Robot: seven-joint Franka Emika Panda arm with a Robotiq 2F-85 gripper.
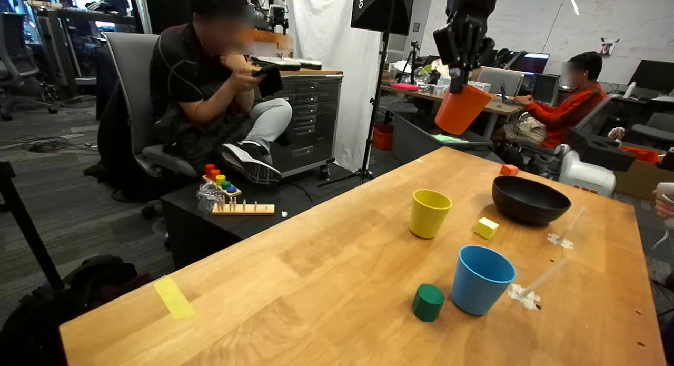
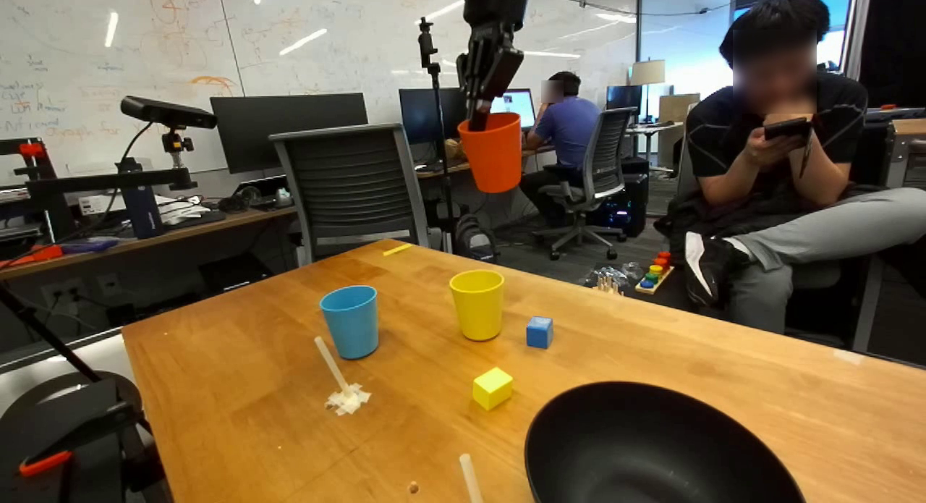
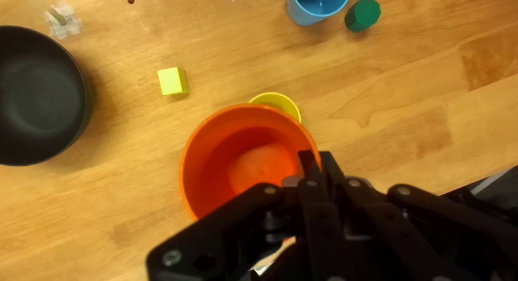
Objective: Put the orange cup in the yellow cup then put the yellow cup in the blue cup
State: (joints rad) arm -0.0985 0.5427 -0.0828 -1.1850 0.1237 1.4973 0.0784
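Note:
My gripper (image 1: pixel 458 84) is shut on the rim wall of the orange cup (image 1: pixel 463 110), one finger inside and one outside. The gripper (image 2: pixel 479 116) holds the orange cup (image 2: pixel 494 155) well above the table, tilted. The yellow cup (image 1: pixel 430 216) stands upright and open on the table; it also shows in an exterior view (image 2: pixel 477 311). In the wrist view the orange cup (image 3: pixel 210 159) hides most of the yellow cup (image 3: pixel 278 100). The blue cup (image 1: pixel 476 287) stands upright, apart from the yellow cup; it shows at the top of the wrist view (image 3: pixel 300 14).
A black bowl (image 1: pixel 526 203) stands near one table end. A yellow block (image 1: pixel 485 228) lies between bowl and cups. A green block (image 1: pixel 427 303) is beside the blue cup. A blue block (image 2: pixel 539 332) is near the yellow cup. Taped clear sticks (image 2: pixel 333 365) rise from the table.

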